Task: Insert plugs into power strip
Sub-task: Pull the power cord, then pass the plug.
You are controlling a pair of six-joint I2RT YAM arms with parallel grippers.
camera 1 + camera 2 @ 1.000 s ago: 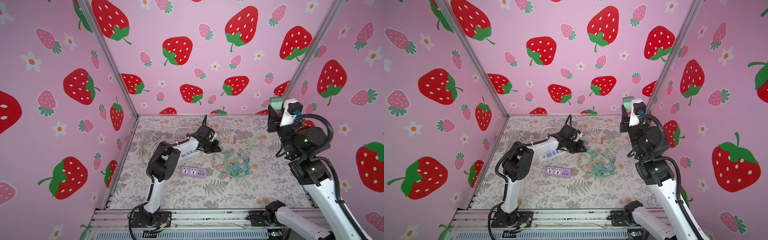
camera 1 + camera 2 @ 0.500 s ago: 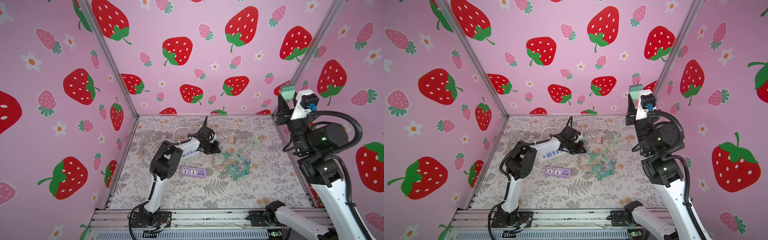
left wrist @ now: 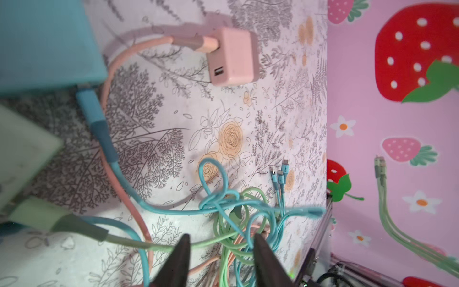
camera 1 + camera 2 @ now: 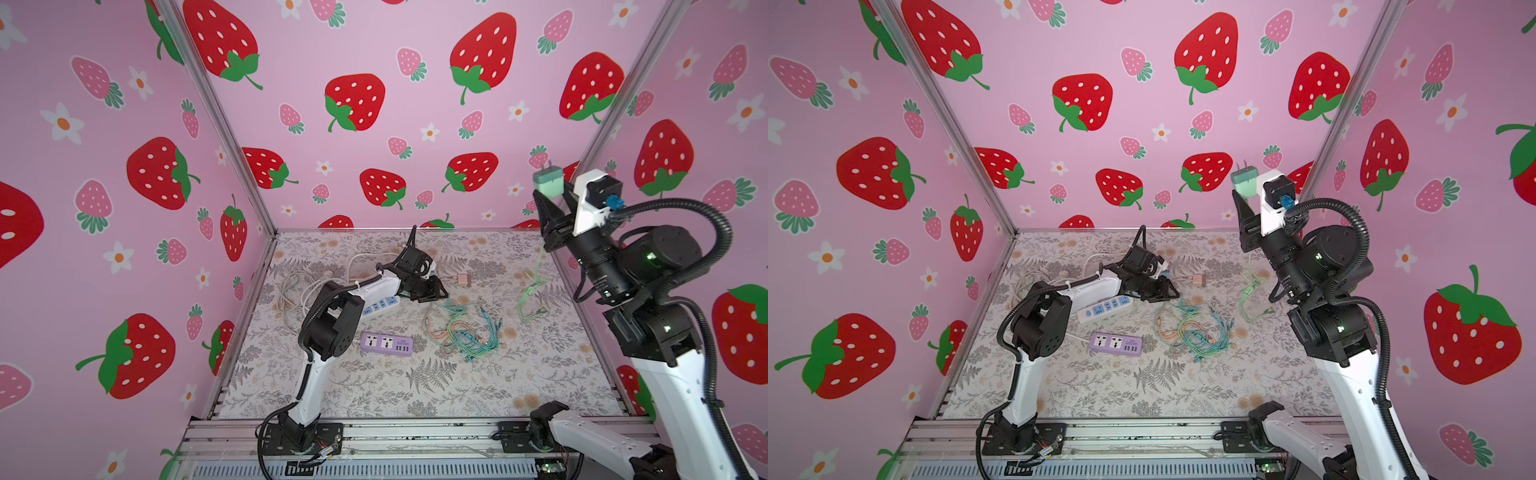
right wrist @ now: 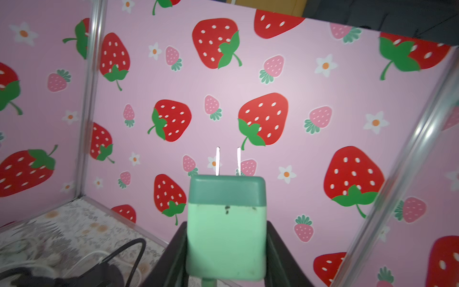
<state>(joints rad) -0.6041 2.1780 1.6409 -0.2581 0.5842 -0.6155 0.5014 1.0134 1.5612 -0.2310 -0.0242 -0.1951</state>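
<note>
- Mint plug has risen: a second ago it sat lower in the right gripper; now it is high in the air, well above the purple power strip and far off toward the right arm's side of it.
- That lift has drawn its green cable out of the cable tangle. The cable now hangs slack to the mat, apart from the tangle and farther from the purple strip. I judge the plug is freed for carrying.
- The right gripper pinches the plug's body on 2 opposite sides.
- The left gripper, pressed together a second ago, now has its jaws spread with nothing between them. It sits beyond the purple strip, toward the back wall, by the end of the white-and-blue strip. Whether it let go of anything I cannot tell.
- The plug's 2 prongs point up, away from the purple strip's sockets. Its long axis is near upright, across the fingers, with the cable leaving the bottom end.
- It probably has to be turned over before insertion.
</note>
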